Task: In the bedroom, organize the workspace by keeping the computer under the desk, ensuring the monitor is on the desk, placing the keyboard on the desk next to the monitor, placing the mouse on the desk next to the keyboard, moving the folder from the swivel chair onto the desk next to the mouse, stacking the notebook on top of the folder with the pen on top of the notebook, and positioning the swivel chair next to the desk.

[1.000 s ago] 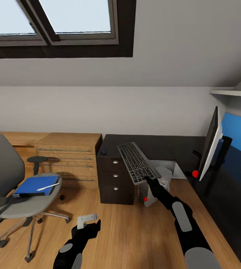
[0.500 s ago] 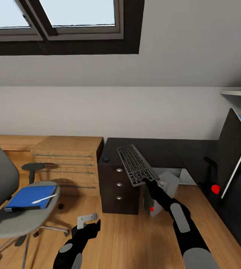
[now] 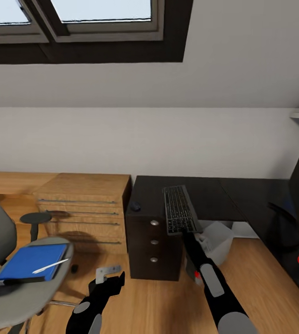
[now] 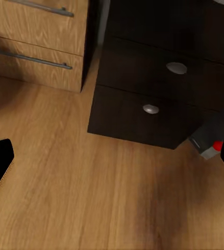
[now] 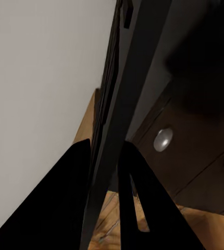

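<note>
Head view, right fingers [image 3: 185,233] apparently pinching keyboard [image 3: 180,209]

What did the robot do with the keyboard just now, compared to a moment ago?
The right gripper kept its hold on the keyboard and swung it round to point more straight at the wall, above the desk corner. The camera moved forward too. The folder and pen stayed on the swivel chair.
</note>
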Robot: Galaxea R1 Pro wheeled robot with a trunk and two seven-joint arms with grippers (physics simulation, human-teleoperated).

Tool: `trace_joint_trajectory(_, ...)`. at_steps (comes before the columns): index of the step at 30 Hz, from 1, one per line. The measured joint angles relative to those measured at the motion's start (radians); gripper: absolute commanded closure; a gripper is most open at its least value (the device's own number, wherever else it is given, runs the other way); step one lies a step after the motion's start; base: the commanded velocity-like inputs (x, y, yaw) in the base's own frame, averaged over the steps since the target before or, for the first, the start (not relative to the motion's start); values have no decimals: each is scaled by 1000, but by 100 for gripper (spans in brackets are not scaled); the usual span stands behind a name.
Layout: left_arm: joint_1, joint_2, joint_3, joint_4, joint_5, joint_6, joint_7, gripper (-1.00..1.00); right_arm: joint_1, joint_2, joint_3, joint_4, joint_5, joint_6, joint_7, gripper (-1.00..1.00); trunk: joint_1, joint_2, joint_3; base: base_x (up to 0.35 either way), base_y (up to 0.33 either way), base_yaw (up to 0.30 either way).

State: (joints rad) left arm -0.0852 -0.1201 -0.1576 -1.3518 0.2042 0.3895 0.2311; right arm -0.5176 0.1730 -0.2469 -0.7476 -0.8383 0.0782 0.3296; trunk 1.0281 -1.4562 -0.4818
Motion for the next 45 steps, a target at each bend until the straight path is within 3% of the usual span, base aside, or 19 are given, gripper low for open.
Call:
trace_joint_trajectory(12,0,0,0,-2,2,3,-1,-100,0,0,6,66,-8,-19,2,100,0,0,0,328,118,0)
trace_joint_trajectory(17,0,0,0,-2,3,4,-1,-100,0,0,8,100,-126,-18,5,100,0,0,0,325,107,0)
trace_joint_trajectory(21,0,-1,0,-1,3,4,0,-100,0,0,9,103,-151,-18,5,100,0,0,0,212,33,0)
trace_joint_trajectory(34,0,-1,0,-1,3,4,0,-100,0,0,18,109,-170,-17,8,100,0,0,0,90,22,0)
trace_joint_trajectory(45,0,-3,0,-1,3,4,1,-100,0,0,38,114,-170,-17,9,100,1,0,0,-116,2,0)
